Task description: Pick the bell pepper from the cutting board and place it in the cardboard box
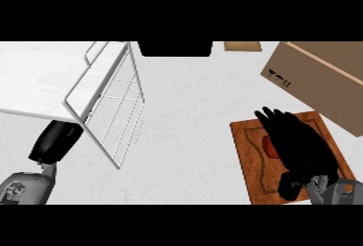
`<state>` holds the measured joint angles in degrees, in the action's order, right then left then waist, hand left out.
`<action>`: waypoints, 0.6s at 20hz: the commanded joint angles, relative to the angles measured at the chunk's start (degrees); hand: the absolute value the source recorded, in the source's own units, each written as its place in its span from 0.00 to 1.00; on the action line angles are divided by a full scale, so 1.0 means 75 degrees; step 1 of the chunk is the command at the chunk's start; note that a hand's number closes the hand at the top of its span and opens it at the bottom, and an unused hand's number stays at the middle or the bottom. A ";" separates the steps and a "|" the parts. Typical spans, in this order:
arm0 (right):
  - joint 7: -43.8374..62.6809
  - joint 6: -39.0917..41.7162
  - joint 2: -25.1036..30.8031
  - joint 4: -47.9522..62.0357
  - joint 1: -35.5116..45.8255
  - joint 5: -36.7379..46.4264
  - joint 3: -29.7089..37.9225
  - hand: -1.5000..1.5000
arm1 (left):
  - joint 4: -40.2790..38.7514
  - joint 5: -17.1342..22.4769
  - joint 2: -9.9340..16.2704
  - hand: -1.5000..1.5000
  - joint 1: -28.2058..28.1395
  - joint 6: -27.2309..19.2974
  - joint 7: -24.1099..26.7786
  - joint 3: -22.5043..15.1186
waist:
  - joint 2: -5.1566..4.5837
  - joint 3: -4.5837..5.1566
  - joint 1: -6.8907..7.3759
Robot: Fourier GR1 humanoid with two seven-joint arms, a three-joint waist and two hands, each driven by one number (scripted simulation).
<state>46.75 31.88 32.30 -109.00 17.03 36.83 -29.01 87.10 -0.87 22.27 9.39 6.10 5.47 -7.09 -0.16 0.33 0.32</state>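
Pepper pick-up under way at the cutting board

Counter first: pale and broad, with a white wire rack standing on its left half. At the upper right sits the cardboard box, a big brown block whose near edge runs just beside the far corner of the board. Below it lies the cutting board, wooden and reddish, and that is where the action is. The right hand stretches along the board, fingers long and nearly straight, pointing away toward the box, not yet curled round anything. Peeking out from under its left edge is a sliver of red, the bell pepper, on the board and mostly hidden beneath the palm. So the step reads as the reach-and-grasp: hand over pepper, touching or not I cannot tell. Next it needs the fingers to curl round the pepper, then a lift and a carry up and right to the box. The left hand rests far off at the lower left; its fingers I cannot make out.
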 commanded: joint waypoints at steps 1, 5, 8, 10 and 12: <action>-0.0377 -0.0027 -0.0239 0.0453 -0.0084 0.0534 0.0151 0.00 | -0.0037 -0.0179 -0.0314 0.50 0.0314 -0.0031 0.0116 0.0137 | 0.0020 -0.0045 -0.0039; -0.0831 0.0082 -0.0399 0.1648 0.0563 0.0844 0.0229 0.00 | 0.0228 0.0014 -0.0164 0.50 0.0028 0.0302 0.0138 0.0316 | 0.0011 -0.0045 0.0028; -0.0929 -0.0275 -0.0475 0.1648 0.0130 0.1232 0.0138 0.00 | -0.0045 -0.0231 -0.0460 0.50 0.0524 0.0013 -0.0187 0.0322 | 0.0011 -0.0046 -0.0035; -0.0769 -0.0385 -0.0504 0.1406 -0.0198 0.1463 0.0025 0.00 | 0.0455 -0.0114 -0.0290 0.50 0.0166 0.0334 -0.0314 0.0285 | 0.0030 -0.0047 -0.0028; -0.1186 -0.0221 -0.0365 0.1707 0.0028 0.1391 0.0406 0.00 | 0.0052 -0.0231 -0.0402 0.50 0.0128 0.0250 0.0161 0.0443 | 0.0020 -0.0045 -0.0034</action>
<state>39.85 30.30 29.86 -98.33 17.11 45.63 -27.28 86.19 -2.48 21.18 7.81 8.10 6.01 -3.88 -0.29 0.60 0.44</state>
